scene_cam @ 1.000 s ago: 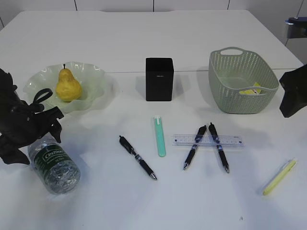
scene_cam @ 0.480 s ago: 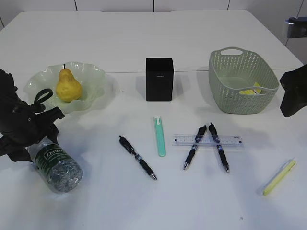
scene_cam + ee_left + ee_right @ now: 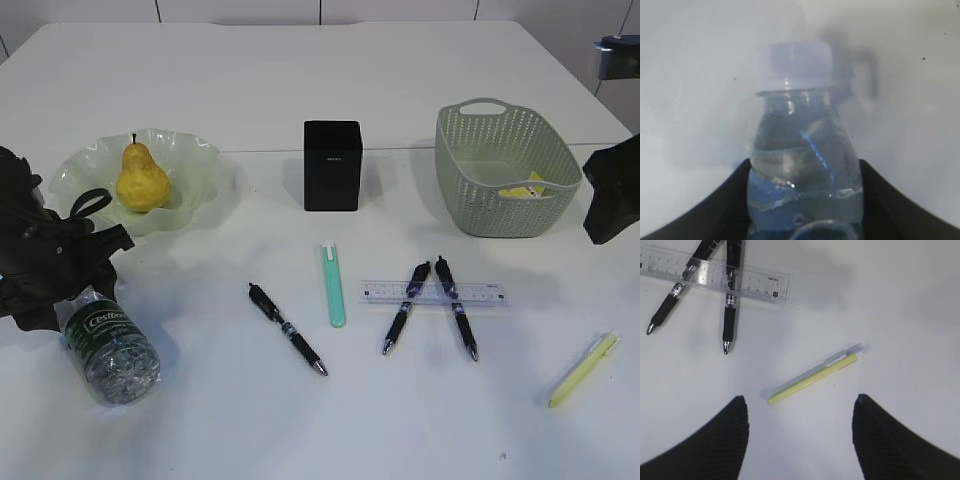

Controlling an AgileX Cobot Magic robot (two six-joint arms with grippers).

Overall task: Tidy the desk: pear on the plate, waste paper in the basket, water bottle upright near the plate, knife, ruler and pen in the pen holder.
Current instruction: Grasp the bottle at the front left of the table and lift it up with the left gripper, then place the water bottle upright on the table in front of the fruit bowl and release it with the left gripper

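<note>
The water bottle point(image 3: 108, 345) lies on its side at the front left of the table. My left gripper point(image 3: 78, 297) is shut on its body; in the left wrist view the bottle point(image 3: 805, 160) fills the gap between the black fingers point(image 3: 715, 205), white cap away from me. The pear point(image 3: 141, 180) sits on the plate point(image 3: 205, 160). The waste paper point(image 3: 525, 188) lies in the basket point(image 3: 490, 215). The pen holder point(image 3: 332, 165) stands at centre back. The ruler point(image 3: 375, 292) lies under two black pens point(image 3: 405, 308). My right gripper point(image 3: 800, 412) is open above a yellow pen point(image 3: 812, 375).
A mint-green knife point(image 3: 333, 285) and a third black pen point(image 3: 288, 329) lie in the middle of the table. The yellow pen point(image 3: 583, 369) lies at the front right. The right arm point(image 3: 612, 200) hangs beside the basket. The ruler point(image 3: 755, 287) also shows in the right wrist view.
The left gripper has shifted slightly with the bottle, whose base has swung a little to the left. The right arm has not moved.
</note>
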